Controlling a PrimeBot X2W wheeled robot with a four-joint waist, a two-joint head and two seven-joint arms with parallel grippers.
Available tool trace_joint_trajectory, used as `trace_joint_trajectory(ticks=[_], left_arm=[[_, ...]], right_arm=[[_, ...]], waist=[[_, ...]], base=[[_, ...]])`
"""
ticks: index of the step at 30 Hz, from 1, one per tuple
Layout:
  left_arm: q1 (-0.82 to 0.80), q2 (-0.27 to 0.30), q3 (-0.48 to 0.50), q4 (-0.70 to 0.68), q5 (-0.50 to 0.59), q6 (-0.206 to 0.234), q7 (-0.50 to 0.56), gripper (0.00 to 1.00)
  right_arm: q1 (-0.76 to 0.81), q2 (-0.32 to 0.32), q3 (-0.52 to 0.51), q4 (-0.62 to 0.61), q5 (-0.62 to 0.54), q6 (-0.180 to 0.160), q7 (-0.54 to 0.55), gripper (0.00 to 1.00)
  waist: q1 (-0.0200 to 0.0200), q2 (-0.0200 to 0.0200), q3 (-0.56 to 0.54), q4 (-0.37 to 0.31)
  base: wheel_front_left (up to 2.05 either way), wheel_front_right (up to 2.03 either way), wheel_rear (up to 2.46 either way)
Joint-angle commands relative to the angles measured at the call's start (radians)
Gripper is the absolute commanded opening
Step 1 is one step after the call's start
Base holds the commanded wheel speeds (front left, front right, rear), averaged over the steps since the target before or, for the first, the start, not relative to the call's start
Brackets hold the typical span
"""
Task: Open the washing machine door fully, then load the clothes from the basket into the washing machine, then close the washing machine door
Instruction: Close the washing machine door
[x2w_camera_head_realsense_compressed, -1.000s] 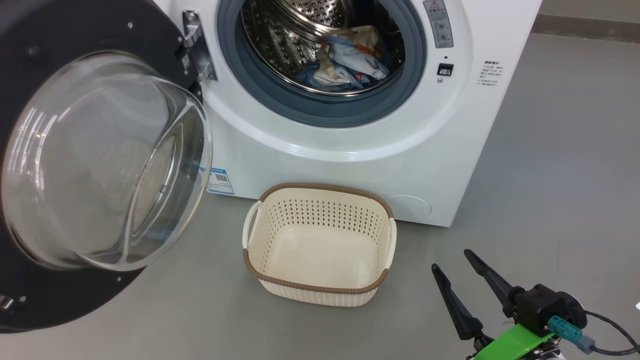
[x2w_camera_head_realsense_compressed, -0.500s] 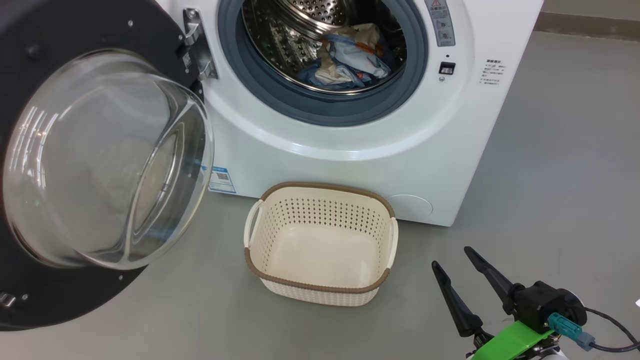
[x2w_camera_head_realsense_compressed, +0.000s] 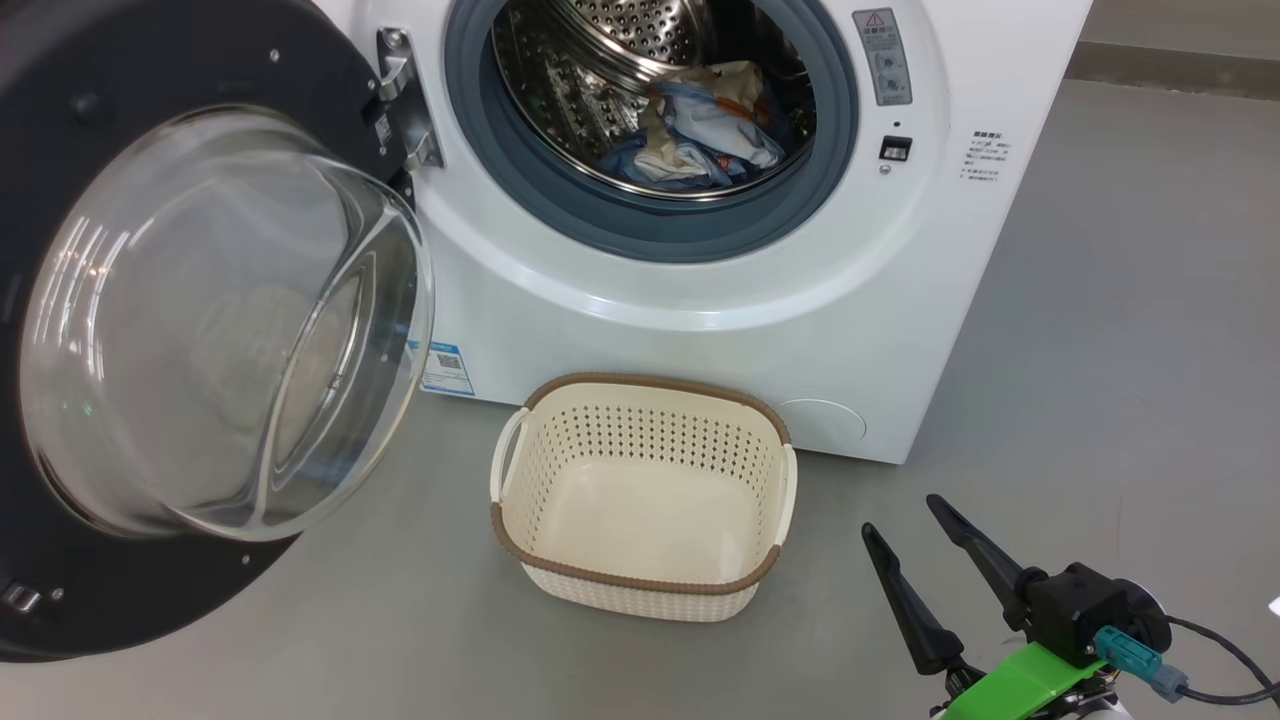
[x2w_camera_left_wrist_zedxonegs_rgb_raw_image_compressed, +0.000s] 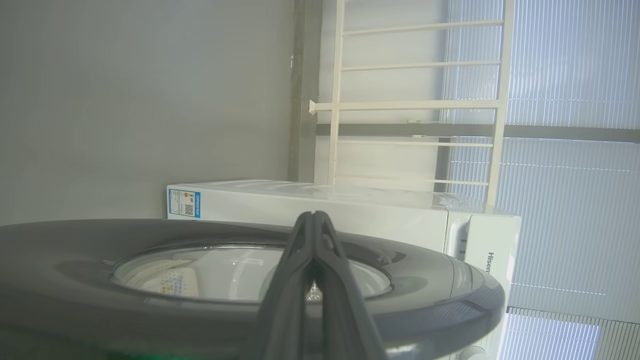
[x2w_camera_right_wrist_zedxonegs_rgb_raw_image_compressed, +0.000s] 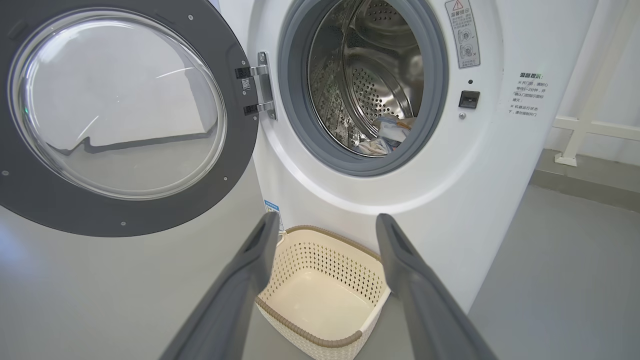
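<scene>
The white washing machine (x2w_camera_head_realsense_compressed: 700, 330) stands with its round black washing machine door (x2w_camera_head_realsense_compressed: 220, 320) swung wide open to the left. The clothes (x2w_camera_head_realsense_compressed: 700, 125), light blue and cream, lie inside the steel drum. The cream basket (x2w_camera_head_realsense_compressed: 640, 440) sits empty on the floor in front of the machine. My right gripper (x2w_camera_head_realsense_compressed: 902, 517) hovers open to the right of the basket, with nothing between its fingers. In the right wrist view, that gripper (x2w_camera_right_wrist_zedxonegs_rgb_raw_image_compressed: 327, 220) points at the basket (x2w_camera_right_wrist_zedxonegs_rgb_raw_image_compressed: 325, 265) and the drum. My left gripper (x2w_camera_left_wrist_zedxonegs_rgb_raw_image_compressed: 312, 216) is shut and empty beside the door's outer face (x2w_camera_left_wrist_zedxonegs_rgb_raw_image_compressed: 100, 280); I cannot tell if it touches.
Grey floor stretches to the right of the machine (x2w_camera_head_realsense_compressed: 1150, 350). A white railing (x2w_camera_left_wrist_zedxonegs_rgb_raw_image_compressed: 415, 105) and window blinds stand behind the machine. A blue label (x2w_camera_head_realsense_compressed: 447, 368) marks the machine's lower left corner.
The whole head view has shifted a little, so the camera has moved. The door, basket, clothes and right gripper keep their places.
</scene>
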Motion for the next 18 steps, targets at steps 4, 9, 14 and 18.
trace_joint_trajectory(ticks=[4, 9, 14, 18], left_arm=[[-0.027, 0.051, 0.0, -0.005, -0.014, -0.025, 0.04, 0.0], [-0.029, 0.038, -0.003, 0.001, -0.031, -0.035, 0.077, 0.0], [-0.027, 0.022, -0.006, -0.008, -0.047, -0.038, 0.114, 0.0], [-0.01, 0.001, -0.032, -0.031, -0.044, -0.036, 0.156, 0.0]], right_arm=[[-0.024, -0.003, 0.013, -0.021, 0.011, 0.001, -0.005, 1.0], [-0.023, -0.003, 0.01, -0.019, 0.012, 0.001, -0.005, 1.0], [-0.021, -0.001, 0.007, -0.02, 0.011, 0.001, -0.005, 1.0], [-0.018, 0.0, 0.003, -0.022, 0.01, 0.001, -0.005, 1.0]], waist=[[0.0, 0.0, -0.005, 0.0], [0.0, 0.0, -0.008, 0.001], [0.0, 0.0, -0.011, 0.003], [0.0, 0.0, -0.012, 0.006]], base=[[0.0, 0.0, 0.0], [0.0, 0.0, 0.0], [0.0, 0.0, 0.0], [0.0, 0.0, 0.0]])
